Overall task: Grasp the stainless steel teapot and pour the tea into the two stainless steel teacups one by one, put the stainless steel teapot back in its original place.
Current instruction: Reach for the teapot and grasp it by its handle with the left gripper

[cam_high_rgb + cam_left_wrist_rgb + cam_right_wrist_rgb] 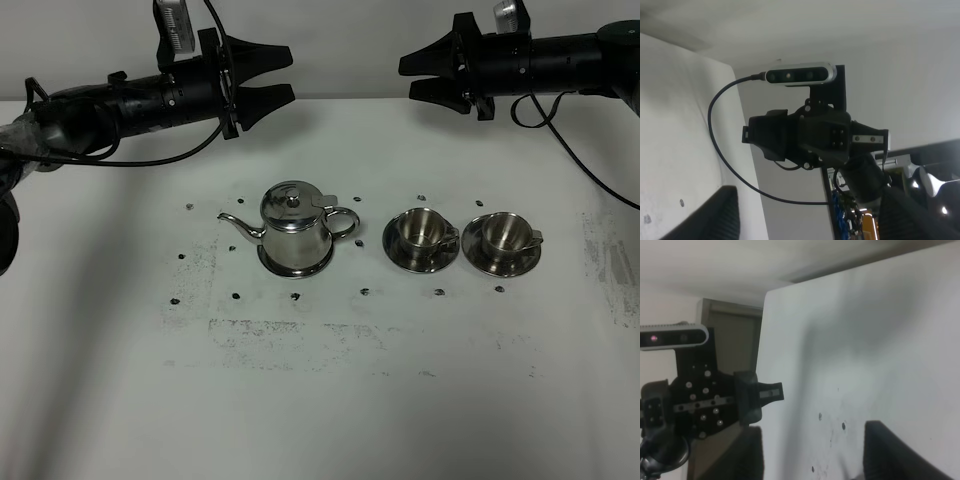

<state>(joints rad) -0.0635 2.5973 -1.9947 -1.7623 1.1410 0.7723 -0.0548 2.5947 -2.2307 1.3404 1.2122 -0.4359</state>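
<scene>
The stainless steel teapot [293, 228] stands upright near the middle of the white table [320, 410], seated on the round steel dish [296, 271], whose rim shows around its base. Its domed lid is shut, so what it holds is hidden. The thin spout points to the left side of the exterior high view, and the loop handle faces right, toward the cups. Just beside the handle but apart from it, the nearer teacup [419, 229] sits on its saucer [420, 265]. The farther teacup [505, 233] sits on a second saucer [500, 271] immediately to the right, and the two saucer rims come close to touching. Both cup handles turn to the right. Small dark marks [294, 296] dot the table around the teapot and cups, and a scuffed grey patch lies in front of them. The left gripper [291, 74] hangs high above the far side of the table, well apart from the teapot, with its jaws spread and nothing between them. The right gripper [407, 79] faces it from the other side, equally high and clear of the cups, its jaws likewise apart and empty. In the left wrist view that gripper's dark fingers [715, 217] sit wide at the frame's edge; the right wrist view shows its own fingers [895, 455] spread the same way
</scene>
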